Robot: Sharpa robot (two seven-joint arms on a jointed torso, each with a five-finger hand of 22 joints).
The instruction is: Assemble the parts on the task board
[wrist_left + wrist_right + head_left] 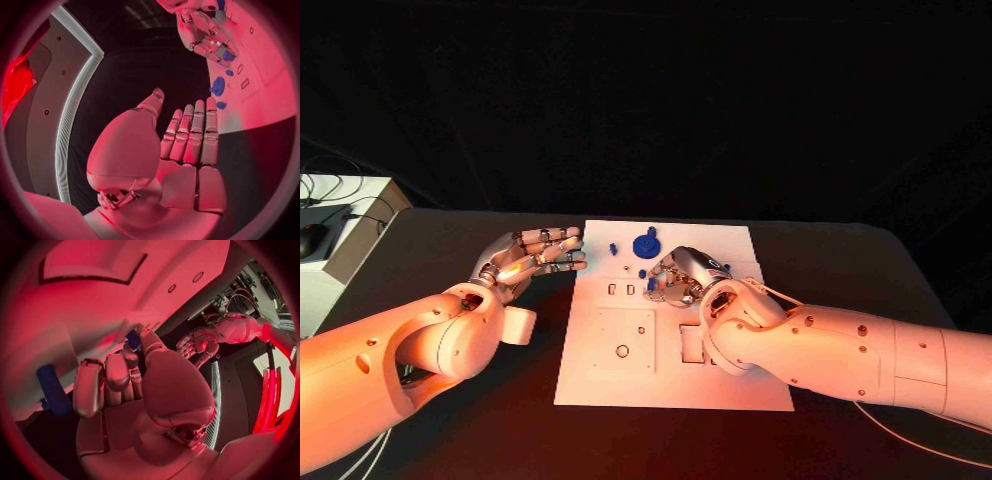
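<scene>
The white task board lies mid-table. A round blue part and a small blue piece sit near its far edge; the left wrist view shows the same round part. My right hand hovers low over the board's middle with its fingers curled in. Its thumb and a fingertip pinch a small blue part. Another blue cylinder stands on the board close beside that hand. My left hand is held flat with its fingers stretched out, just off the board's left edge, holding nothing.
The board has a square plate on its near left and small slots in front of my right hand. A white box with cables stands at the table's far left. Bare black table lies right of the board.
</scene>
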